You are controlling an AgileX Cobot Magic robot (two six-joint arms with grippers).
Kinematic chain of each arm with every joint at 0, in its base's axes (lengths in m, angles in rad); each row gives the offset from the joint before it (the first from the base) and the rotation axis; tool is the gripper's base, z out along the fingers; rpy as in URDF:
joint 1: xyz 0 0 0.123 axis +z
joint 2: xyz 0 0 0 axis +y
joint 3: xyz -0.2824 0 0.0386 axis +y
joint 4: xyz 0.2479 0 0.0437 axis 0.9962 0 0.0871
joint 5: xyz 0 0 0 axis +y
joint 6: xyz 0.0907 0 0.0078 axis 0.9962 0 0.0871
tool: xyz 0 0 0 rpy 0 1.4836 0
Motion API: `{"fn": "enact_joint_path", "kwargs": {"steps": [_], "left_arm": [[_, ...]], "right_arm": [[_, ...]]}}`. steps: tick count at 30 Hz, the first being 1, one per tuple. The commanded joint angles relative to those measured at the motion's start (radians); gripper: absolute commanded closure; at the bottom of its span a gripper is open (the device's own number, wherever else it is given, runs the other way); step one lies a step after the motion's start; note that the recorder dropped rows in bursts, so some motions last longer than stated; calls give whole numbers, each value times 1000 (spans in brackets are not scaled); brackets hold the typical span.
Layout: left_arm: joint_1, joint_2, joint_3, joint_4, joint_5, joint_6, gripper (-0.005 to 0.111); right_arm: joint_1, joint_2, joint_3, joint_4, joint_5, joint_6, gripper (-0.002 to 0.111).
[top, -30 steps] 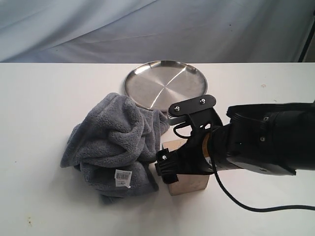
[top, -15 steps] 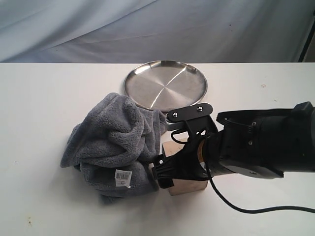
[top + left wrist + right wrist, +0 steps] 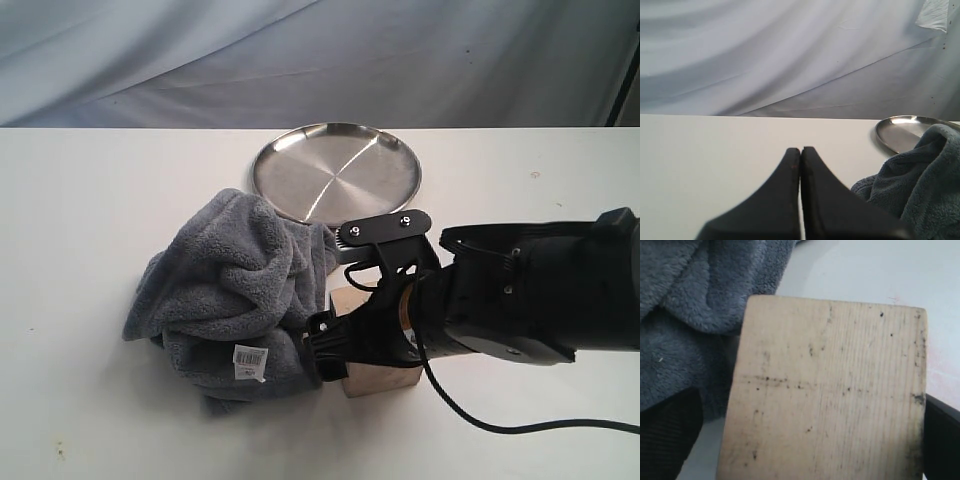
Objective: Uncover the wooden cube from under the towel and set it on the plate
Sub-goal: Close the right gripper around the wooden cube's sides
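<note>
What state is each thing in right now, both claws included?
wooden cube: uncovered, resting on the table against the towel's edge, not gripped.
towel: bunched in a heap, off the cube.
plate: empty, nothing on it.
right claw: open, straddling the cube.
left claw: shut, holding nothing, off to the side of the towel.

White table point(image 3: 100, 200) with crumpled towel point(image 3: 230, 290), plate point(image 3: 335, 172) just beside it, wooden cube point(image 3: 385, 381) against towel.

The black right gripper point(image 3: 352, 350) has dropped and slid left over the pale wooden cube point(image 3: 385, 381). Less of the cube shows.
</note>
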Motion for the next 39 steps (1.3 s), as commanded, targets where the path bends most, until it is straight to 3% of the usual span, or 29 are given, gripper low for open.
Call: {"fn": "enact_joint_path", "kwargs": {"steps": [1,7,15,24,28,39], "left_arm": [[-1,-2,4,1,-4,-3,105],[-1,-2,4,1,-4,-3,105],[-1,-2,4,1,-4,-1,105],[-1,-2,4,1,-4,-1,105],[-1,-2,4,1,-4,-1,105],[-1,-2,4,1,-4,-1,105]], "right_arm": [[5,-1,4,1,-5,3,3],[3,-1,4,-15,-9,3,4],[2,-1,4,-24,-9,3,14],[2,-1,4,-24,-25,3,45],[2,-1,4,-24,-30,3,53],[2,-52,4,-33,-24,-15,54]]}}
